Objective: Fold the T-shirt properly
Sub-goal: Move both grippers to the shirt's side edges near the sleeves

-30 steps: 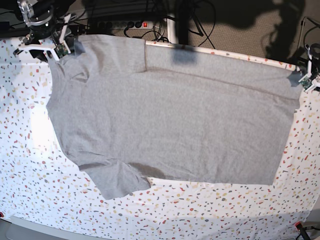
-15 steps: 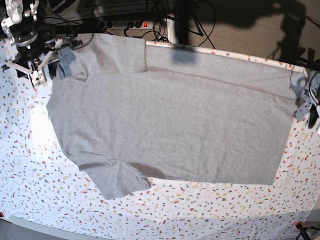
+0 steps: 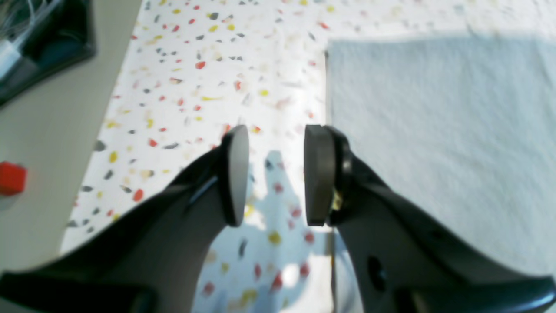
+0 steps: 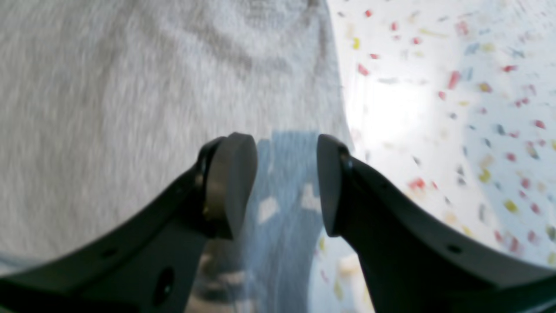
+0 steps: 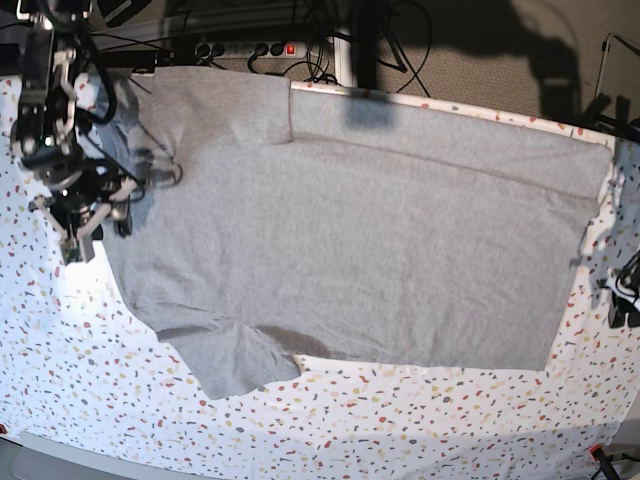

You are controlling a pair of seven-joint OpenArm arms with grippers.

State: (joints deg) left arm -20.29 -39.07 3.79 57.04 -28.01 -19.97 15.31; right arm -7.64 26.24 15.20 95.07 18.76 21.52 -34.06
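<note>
Since the earlier frame both arms had left the far corners of the T-shirt (image 5: 340, 240) and travelled toward the near side. The right gripper (image 5: 85, 225) hung at the shirt's 9 o'clock edge, its fingers (image 4: 230, 182) parted and empty above the grey cloth. The left gripper (image 3: 276, 174), at 3 o'clock, held its fingers (image 3: 236, 174) apart over the speckled surface (image 5: 60, 370), holding nothing. The shirt lay with its far side folded over onto the body, plain side up.

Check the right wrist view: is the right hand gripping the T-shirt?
No: the right hand is open above the T-shirt, nothing between its pads.
</note>
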